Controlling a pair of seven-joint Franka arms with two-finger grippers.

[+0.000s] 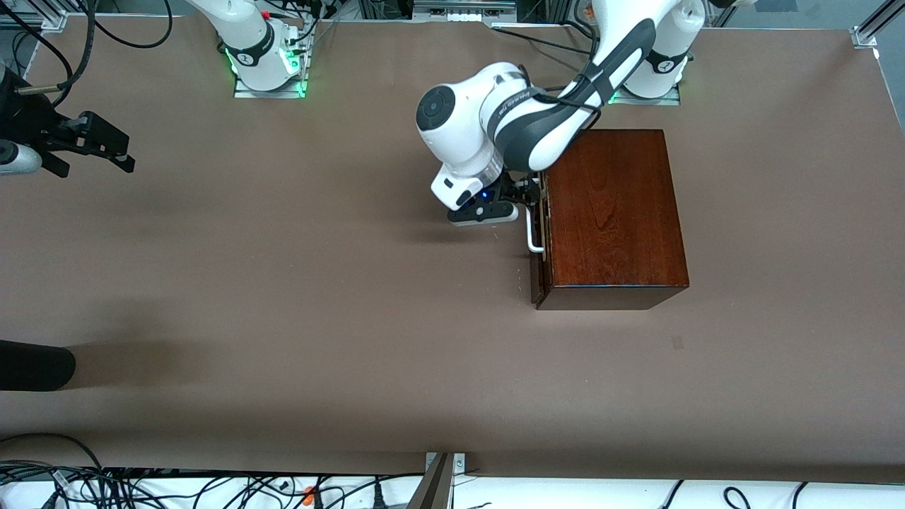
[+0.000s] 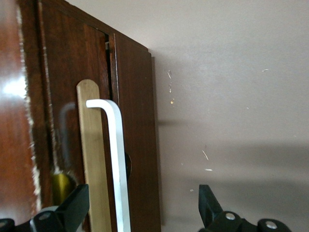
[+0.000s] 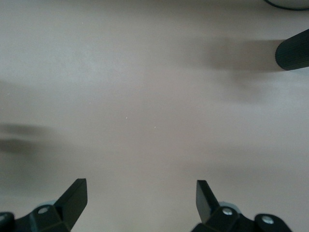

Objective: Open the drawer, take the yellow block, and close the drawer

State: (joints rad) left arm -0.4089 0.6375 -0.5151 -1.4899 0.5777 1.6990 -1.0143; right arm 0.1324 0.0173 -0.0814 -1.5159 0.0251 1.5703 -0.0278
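- The right hand (image 1: 99,145) hangs over bare desk (image 1: 283,297) at the right arm's end, waiting, fingers spread wide and holding nothing.
- The left hand (image 1: 527,194) sits at the front of the wooden box (image 1: 611,212), fingers (image 2: 72,205) parted on either side of the white loop handle (image 1: 532,233), not yet closed on it.
- The drawer (image 2: 130,135) is shut or barely cracked; the handle is the place to grip: rigid, thin, likely smooth, so a square pinch and a straight pull should suit.
- The yellow block is not visible, presumably inside the drawer; it should be light and stiff.
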